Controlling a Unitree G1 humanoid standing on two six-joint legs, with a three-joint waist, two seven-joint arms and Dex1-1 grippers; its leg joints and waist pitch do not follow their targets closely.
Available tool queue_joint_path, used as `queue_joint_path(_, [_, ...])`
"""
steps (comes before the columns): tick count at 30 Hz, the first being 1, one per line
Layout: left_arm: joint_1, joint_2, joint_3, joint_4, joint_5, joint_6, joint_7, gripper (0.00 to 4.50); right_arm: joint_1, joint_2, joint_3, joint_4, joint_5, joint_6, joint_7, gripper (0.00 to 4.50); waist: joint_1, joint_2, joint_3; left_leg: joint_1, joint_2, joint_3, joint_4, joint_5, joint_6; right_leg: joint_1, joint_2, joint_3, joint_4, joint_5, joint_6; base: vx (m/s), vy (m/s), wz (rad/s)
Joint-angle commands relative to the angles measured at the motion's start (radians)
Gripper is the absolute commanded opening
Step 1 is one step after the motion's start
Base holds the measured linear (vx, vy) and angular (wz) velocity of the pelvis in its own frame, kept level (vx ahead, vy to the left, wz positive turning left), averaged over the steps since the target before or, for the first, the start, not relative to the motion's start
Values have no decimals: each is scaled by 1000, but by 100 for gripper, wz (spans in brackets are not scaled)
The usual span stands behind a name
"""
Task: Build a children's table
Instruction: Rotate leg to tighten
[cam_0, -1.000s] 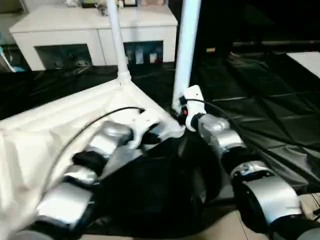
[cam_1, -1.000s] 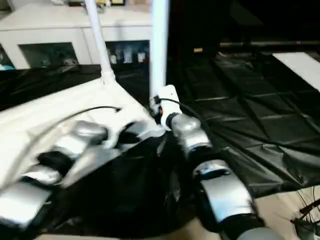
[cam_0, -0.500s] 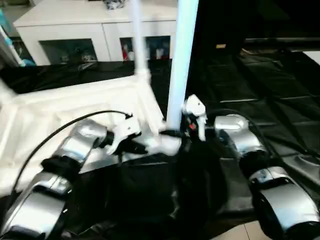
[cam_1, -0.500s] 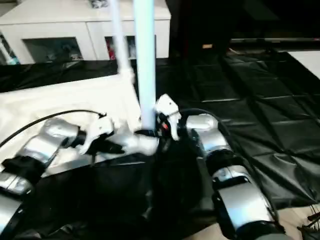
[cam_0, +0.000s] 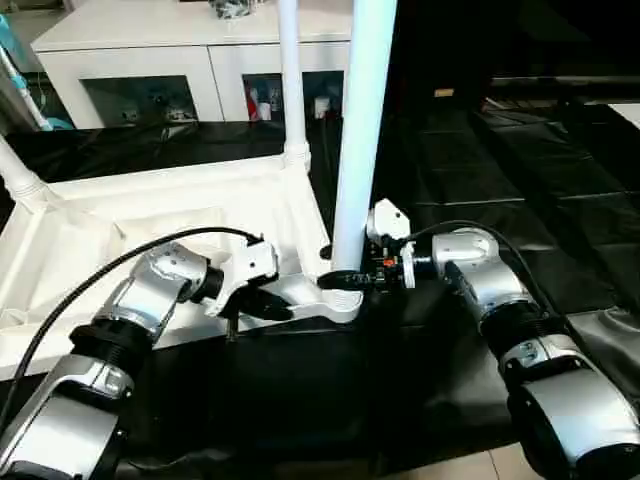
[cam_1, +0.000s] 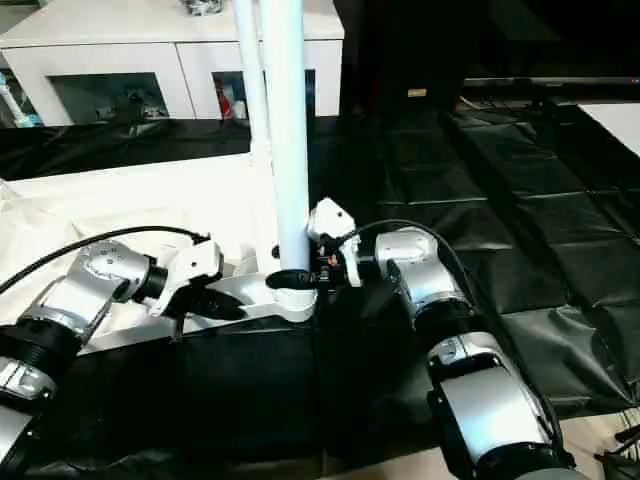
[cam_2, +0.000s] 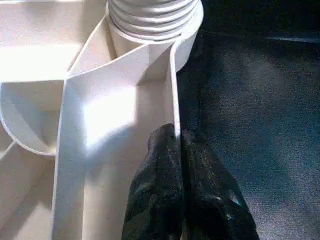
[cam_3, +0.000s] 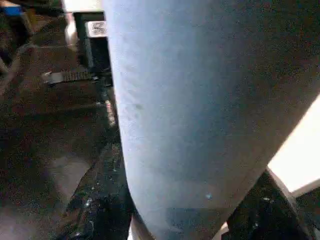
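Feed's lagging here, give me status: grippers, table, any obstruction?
Left gripper shut on tabletop rim. Right gripper clamped round near leg, upright in corner socket. Nothing blocking.

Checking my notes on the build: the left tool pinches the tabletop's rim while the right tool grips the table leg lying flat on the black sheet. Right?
Not quite. The table leg stands upright in the tabletop's corner socket, as the left eye view shows. The left tool does pinch the rim, and the right tool grips the leg's base.
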Motion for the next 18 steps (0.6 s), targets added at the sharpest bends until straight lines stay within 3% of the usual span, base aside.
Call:
queue_joint_path(1, [-12,-22,-32,8,11,-11,-16,0,67,-24,25,158,-113,85,-227,186,0,4,-28,-19,43,0,-74,-101,57,55,-66,47,-51,-95,-289,0,0,0])
queue_joint_path(2, [-17,-35,-25,23,14,7,20,0,67,-11,13,164,-108,99,-275,186,-1,4,-26,-18,42,-1,-77,-137,45,54,-67,48,-57,-148,-277,0,0,0])
queue_joint_path(4, [-29,-67,-10,54,19,52,98,0,67,21,-10,178,-98,136,-378,186,-8,1,-16,-9,38,-4,-86,-253,4,43,-67,54,-80,-370,-213,-63,-10,1])
queue_joint_path(6, [-48,-135,14,99,22,114,229,0,66,86,-53,205,-69,211,-556,186,-9,1,-13,-4,35,-10,-90,-284,-8,37,-69,54,-90,-465,-176,-70,-9,1])
queue_joint_path(8, [-57,-188,30,123,16,155,306,0,59,136,-98,231,-34,254,-693,186,-17,1,-5,12,27,-19,-92,-369,-20,19,-66,48,-115,-664,-87,-76,-2,-1])
queue_joint_path(10, [-61,-210,36,133,16,169,333,0,56,155,-118,242,-16,263,-746,186,-20,3,-6,8,28,-25,-96,-391,-18,20,-67,43,-120,-690,-66,-68,12,-5])
queue_joint_path(11, [-68,-245,40,148,21,194,381,0,50,187,-147,260,10,273,-829,186,-28,4,-8,2,29,-30,-102,-402,-15,27,-68,36,-123,-664,-56,-64,18,-8])
queue_joint_path(12, [-73,-269,42,163,26,203,412,0,45,208,-165,270,26,277,-884,186,-27,10,-9,3,29,-33,-104,-408,-16,27,-68,34,-123,-651,-56,-52,28,-9])
queue_joint_path(14, [-81,-311,44,184,30,221,459,0,36,245,-197,287,55,283,-977,186,-31,6,-6,19,25,-27,-99,-439,-12,10,-61,32,-134,-652,-62,0,0,0])
queue_joint_path(15, [-84,-326,45,190,30,228,472,0,33,257,-205,292,60,286,-1007,186,-38,7,0,29,20,-26,-95,-491,-5,1,-56,23,-146,-690,-49,0,0,0])
queue_joint_path(17, [-95,-362,51,204,34,244,517,0,27,291,-219,297,57,288,-1075,186,-44,7,2,27,18,-33,-99,-529,4,3,-56,14,-152,-715,-23,0,0,0])
queue_joint_path(18, [-97,-367,52,207,35,246,523,0,26,296,-221,297,54,290,-1086,186,-47,12,1,35,17,-37,-100,-563,0,0,-54,4,-158,-714,-8,0,0,0])
